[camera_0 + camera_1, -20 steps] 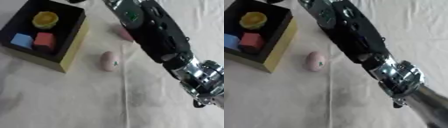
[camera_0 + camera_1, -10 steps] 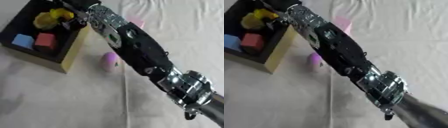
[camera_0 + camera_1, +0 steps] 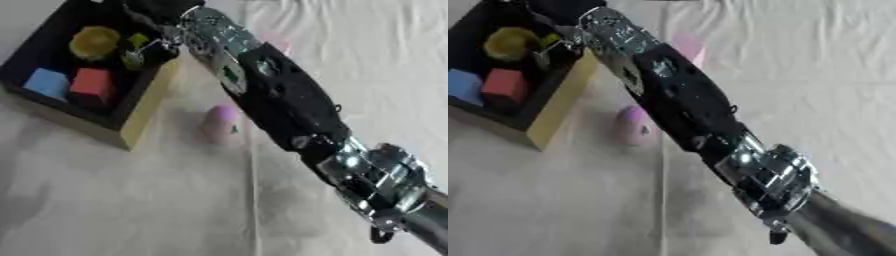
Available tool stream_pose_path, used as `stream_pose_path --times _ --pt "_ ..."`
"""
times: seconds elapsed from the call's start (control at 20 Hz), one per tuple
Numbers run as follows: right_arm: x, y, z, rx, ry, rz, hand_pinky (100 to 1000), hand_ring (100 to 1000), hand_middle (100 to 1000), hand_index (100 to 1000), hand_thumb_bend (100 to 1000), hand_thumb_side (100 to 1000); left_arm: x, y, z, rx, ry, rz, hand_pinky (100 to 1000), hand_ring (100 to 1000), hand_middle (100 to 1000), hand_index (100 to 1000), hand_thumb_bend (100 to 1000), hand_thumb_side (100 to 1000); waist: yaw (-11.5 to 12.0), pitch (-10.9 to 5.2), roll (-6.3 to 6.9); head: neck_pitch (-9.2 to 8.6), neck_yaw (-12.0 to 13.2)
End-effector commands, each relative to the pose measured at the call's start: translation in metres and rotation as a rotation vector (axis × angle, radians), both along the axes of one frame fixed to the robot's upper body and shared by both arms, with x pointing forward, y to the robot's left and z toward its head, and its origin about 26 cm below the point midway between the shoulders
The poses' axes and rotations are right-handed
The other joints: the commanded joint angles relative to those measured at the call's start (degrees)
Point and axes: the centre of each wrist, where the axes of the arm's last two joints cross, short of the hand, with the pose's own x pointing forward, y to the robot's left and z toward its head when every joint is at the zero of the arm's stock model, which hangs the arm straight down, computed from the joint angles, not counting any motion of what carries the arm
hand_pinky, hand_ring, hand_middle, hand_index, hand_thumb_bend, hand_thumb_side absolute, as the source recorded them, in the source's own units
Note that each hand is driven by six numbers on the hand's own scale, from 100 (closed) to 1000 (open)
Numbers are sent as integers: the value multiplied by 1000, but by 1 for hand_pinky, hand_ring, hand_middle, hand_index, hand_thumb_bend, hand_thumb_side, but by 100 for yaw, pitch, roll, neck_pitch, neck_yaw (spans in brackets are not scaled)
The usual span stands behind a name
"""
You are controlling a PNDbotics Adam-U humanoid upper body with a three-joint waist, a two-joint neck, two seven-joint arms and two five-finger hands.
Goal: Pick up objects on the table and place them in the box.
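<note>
Right hand (image 3: 162, 12) now over black box (image 3: 140, 107)

Wrinkled matt off-white cloth table cover (image 3: 131, 210). Black-lined yellow box (image 3: 144, 107), matt walls. Beside box: smooth matt pink egg-shaped object (image 3: 219, 124). Glossy black-and-silver metal arm (image 3: 289, 107).

I see a pale cream cloth (image 3: 122, 200) covering the whole table, near to far; it lies wrinkled, with soft folds at the far right and a thin straight crease (image 3: 661, 210) running toward me near the middle.
</note>
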Motion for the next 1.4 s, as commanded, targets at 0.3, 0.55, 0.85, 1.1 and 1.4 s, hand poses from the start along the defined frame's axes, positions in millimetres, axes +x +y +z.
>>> stream_pose_path --times 0.3,0.55,0.85,1.1,1.4 --pt "-37 -38 75 243 -151 39 834 849 785 877 100 111 -4 6 0 2 2 32 722 699 656 803 435 463 -134 -265 -21 58 199" --pt "-60 -81 105 339 -135 15 836 847 775 874 100 153 -5 11 -6 2 24 65 721 699 655 802 432 469 -289 -318 -39 88 364" --pt "-79 -114 118 425 -67 18 837 845 768 868 100 201 -6 13 -12 9 43 91 721 698 654 802 426 479 -463 -330 10 133 506" --pt "-92 -136 104 306 -5 -43 842 861 782 875 100 263 -7 16 -16 15 58 112 721 698 654 802 423 484 -597 -352 24 184 610" --pt "-95 -147 79 169 115 -84 847 875 795 880 100 323 -7 16 -17 19 65 114 721 699 654 802 420 489 -660 -352 45 177 656"
